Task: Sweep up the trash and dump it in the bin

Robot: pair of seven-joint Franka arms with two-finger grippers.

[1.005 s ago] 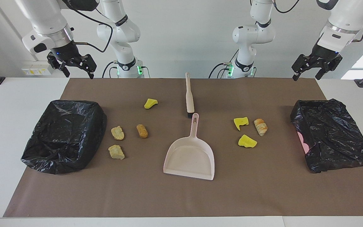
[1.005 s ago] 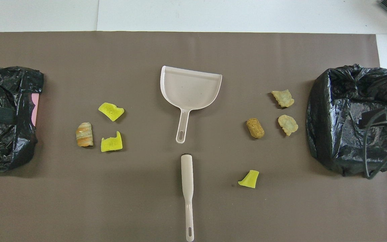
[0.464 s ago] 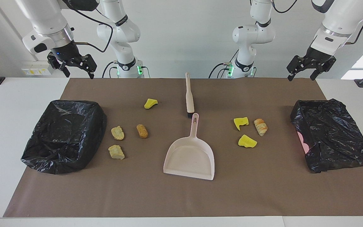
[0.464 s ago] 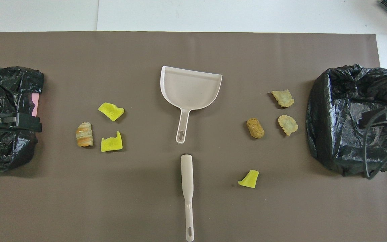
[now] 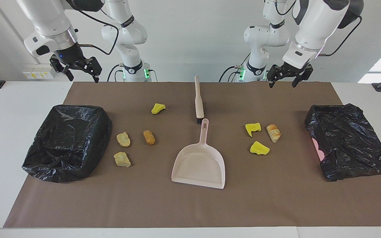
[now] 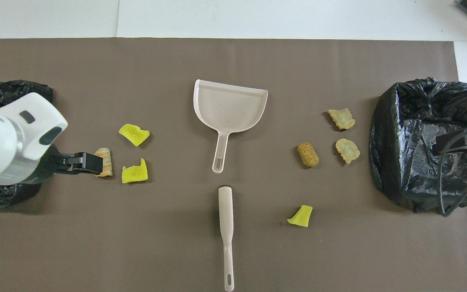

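Overhead, both hands hang open and empty, left hand [image 5: 283, 77] above mat, right hand [image 5: 78, 71] waiting.

seven lumps of trash [image 5: 259, 148] lie on the mat: two yellow and one striped tan toward the left arm's end; two beige, one brown and one yellow toward the right arm's end.

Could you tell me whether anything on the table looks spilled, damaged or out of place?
Seven trash lumps lie scattered on the brown mat, none in either black-lined bin. The dustpan and brush lie flat, untouched. Nothing looks damaged.
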